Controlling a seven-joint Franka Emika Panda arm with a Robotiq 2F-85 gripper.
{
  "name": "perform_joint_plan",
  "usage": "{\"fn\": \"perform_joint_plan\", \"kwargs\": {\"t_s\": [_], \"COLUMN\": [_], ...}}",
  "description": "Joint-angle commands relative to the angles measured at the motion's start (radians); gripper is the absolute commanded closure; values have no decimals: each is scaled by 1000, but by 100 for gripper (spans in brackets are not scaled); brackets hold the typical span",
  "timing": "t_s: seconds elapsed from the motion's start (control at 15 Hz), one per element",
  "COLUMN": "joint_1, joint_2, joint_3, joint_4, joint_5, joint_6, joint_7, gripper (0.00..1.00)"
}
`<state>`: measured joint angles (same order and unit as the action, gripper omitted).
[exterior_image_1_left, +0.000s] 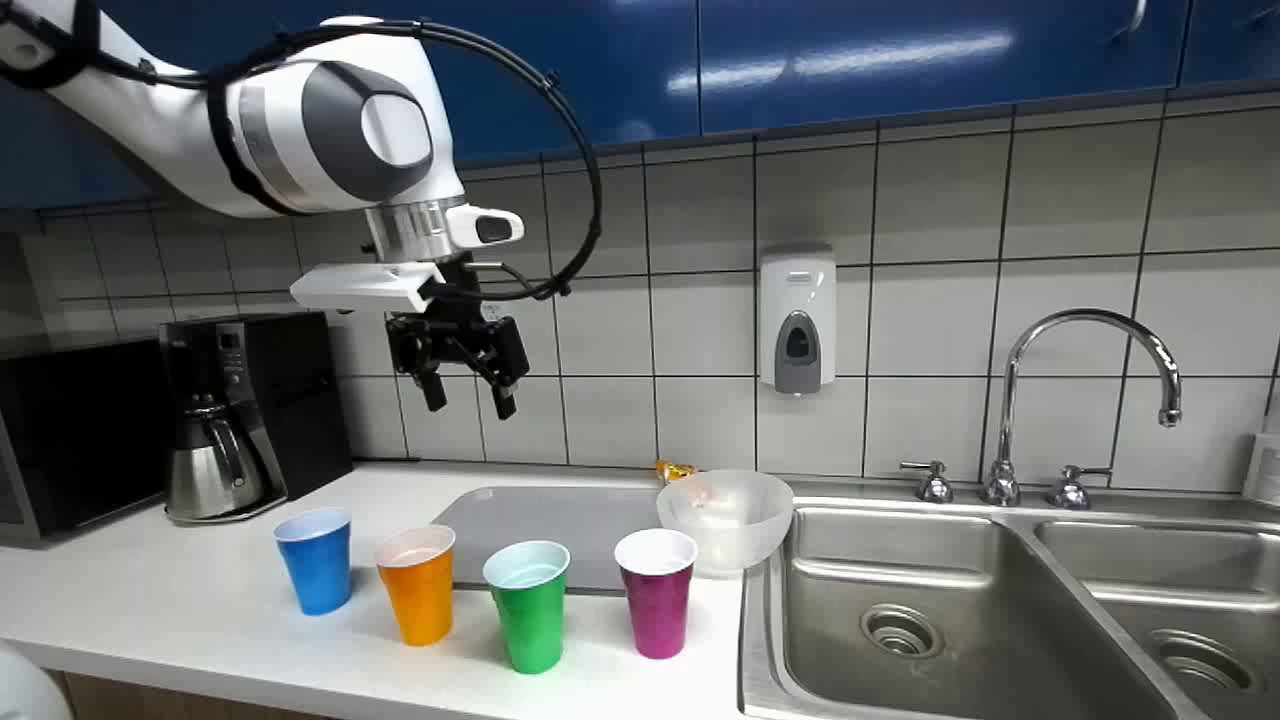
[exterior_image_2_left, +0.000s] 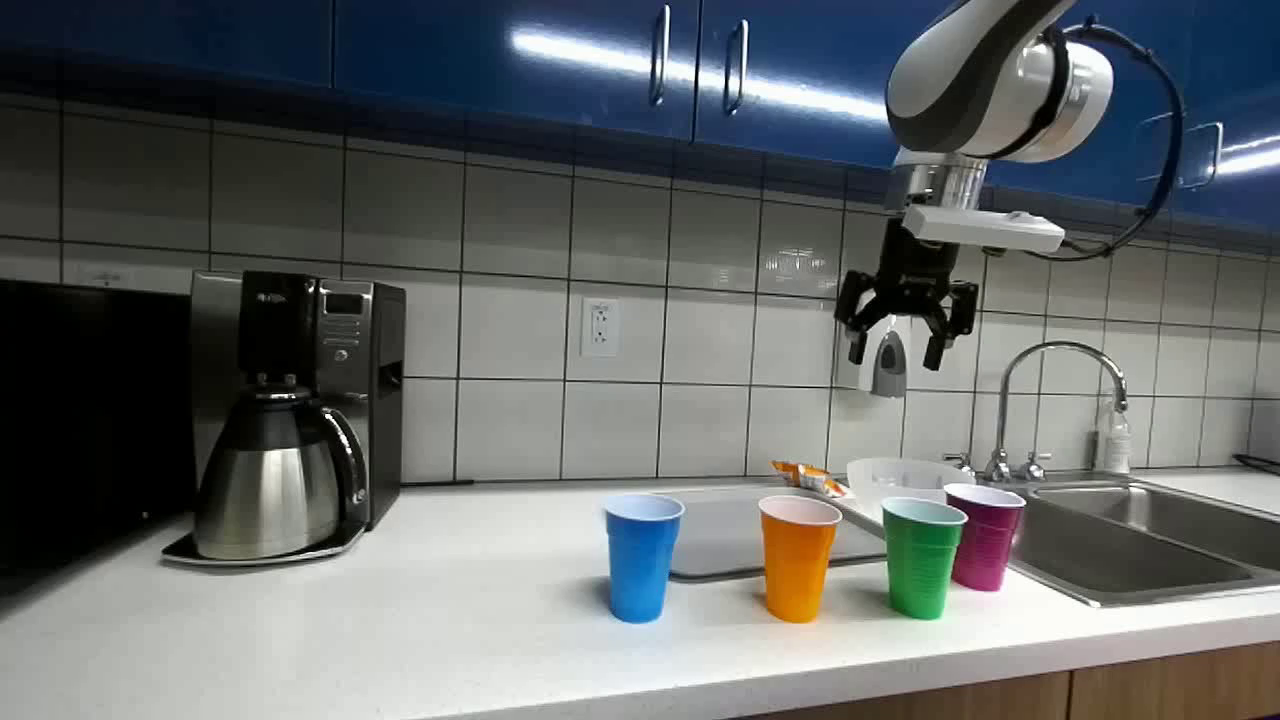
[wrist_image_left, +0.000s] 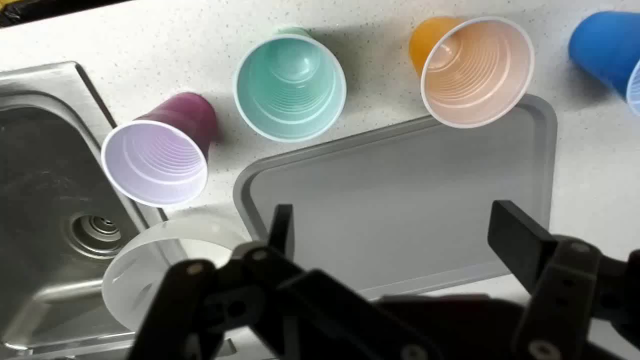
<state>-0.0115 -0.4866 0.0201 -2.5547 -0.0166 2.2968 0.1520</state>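
My gripper (wrist_image_left: 393, 220) hangs open high above the counter, its black fingertips wide apart with nothing between them. Below it in the wrist view lies a flat grey tray (wrist_image_left: 400, 175). Along the tray's front stand upright plastic cups: blue (exterior_image_2_left: 642, 565), orange (exterior_image_2_left: 797, 565), green (exterior_image_2_left: 920, 565) and purple (exterior_image_2_left: 988, 540). Their white or pale insides show in the wrist view, where the blue cup is cut off by the right edge. A translucent bowl (exterior_image_1_left: 745, 525) sits between tray and sink, partly hidden by a finger in the wrist view. The gripper touches none of these.
A metal sink (exterior_image_1_left: 960, 640) with a curved faucet (exterior_image_1_left: 1010, 400) adjoins the bowl. An orange wrapper (exterior_image_2_left: 805, 478) lies at the back by the wall. A coffee maker (exterior_image_2_left: 285, 430) stands at the far side. A soap dispenser (exterior_image_1_left: 797, 320) and blue cabinets (exterior_image_1_left: 900, 60) line the wall.
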Motion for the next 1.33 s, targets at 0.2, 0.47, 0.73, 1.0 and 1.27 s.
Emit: {"fn": "perform_joint_plan", "kwargs": {"t_s": [0.2,0.47,0.73,1.0,1.27], "joint_1": [-6,-6,-15,-33,-61], "joint_2": [1,1,30,89,147], "joint_3": [5,5,-4,-31,-43], "joint_4": [2,2,12,27,39], "joint_5": [4,4,0,-7,-22], "joint_6": [-3,-3,5,35,79], "joint_7": [-3,-3,-9,-15,7], "gripper": [0,0,0,0,0]}}
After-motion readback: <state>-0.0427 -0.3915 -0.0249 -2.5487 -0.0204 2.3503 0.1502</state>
